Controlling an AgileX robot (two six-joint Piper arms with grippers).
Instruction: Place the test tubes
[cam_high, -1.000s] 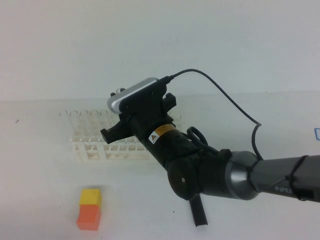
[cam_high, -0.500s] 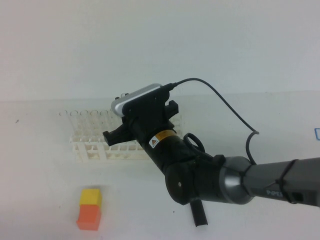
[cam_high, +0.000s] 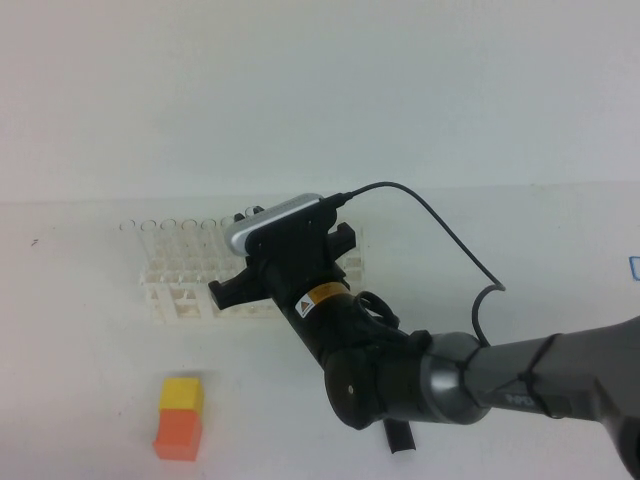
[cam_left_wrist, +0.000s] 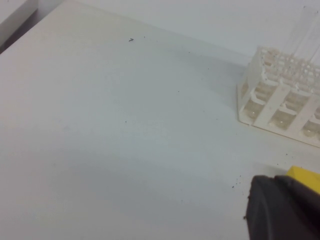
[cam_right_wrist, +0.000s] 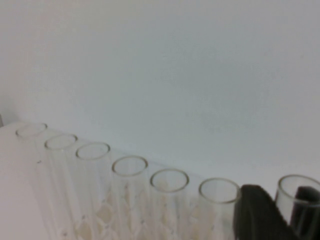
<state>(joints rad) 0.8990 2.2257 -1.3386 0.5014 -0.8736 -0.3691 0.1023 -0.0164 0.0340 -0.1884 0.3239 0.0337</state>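
Note:
A white test tube rack (cam_high: 180, 297) stands at the back left of the table, with a row of clear test tubes (cam_high: 172, 238) upright in it. My right arm (cam_high: 330, 310) reaches over the rack's right end, and its wrist camera hides the gripper in the high view. In the right wrist view my right gripper (cam_right_wrist: 282, 202) is shut on one clear test tube (cam_right_wrist: 299, 186), which stands at the end of the row of tubes (cam_right_wrist: 130, 172). My left gripper (cam_left_wrist: 282, 210) shows only as a dark shape low over the table, well short of the rack (cam_left_wrist: 280, 100).
A yellow block right behind an orange block (cam_high: 180, 417) sits near the front left; its yellow top (cam_left_wrist: 306, 177) peeks out behind the left gripper. A black cable (cam_high: 450, 225) loops above the right arm. Bare white table (cam_high: 80, 340) lies left of the rack.
My right wrist has sunk and shifted slightly towards the rack, and the arm has drawn closer to the camera. The rack and the blocks have not moved.

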